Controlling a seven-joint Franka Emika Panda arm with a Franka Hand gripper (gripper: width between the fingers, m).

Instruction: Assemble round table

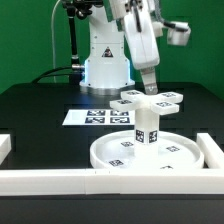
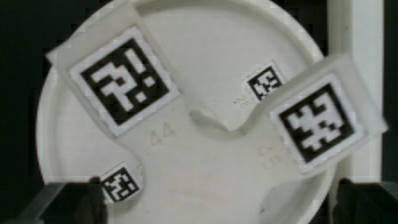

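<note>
The large rimmed round disc [image 1: 150,157] lies flat at the front of the table. The short cylindrical leg [image 1: 146,128] stands upright on its middle. The cross-shaped foot piece [image 1: 150,98] sits on top of the leg. My gripper [image 1: 147,86] hangs just above the foot piece, at its centre. In the wrist view two tagged arms of the foot piece [image 2: 116,82] fill the picture, with the disc [image 2: 196,25] behind them. My gripper [image 2: 214,202] has its dark fingers [image 2: 68,200] far apart at the picture's edges, on either side of white plastic. I cannot tell whether they touch it.
The marker board [image 1: 92,117] lies flat behind the disc, toward the exterior view's left. Long white border bars run along the front [image 1: 45,180] and the exterior view's right [image 1: 213,150]. The arm's base [image 1: 105,62] stands at the back.
</note>
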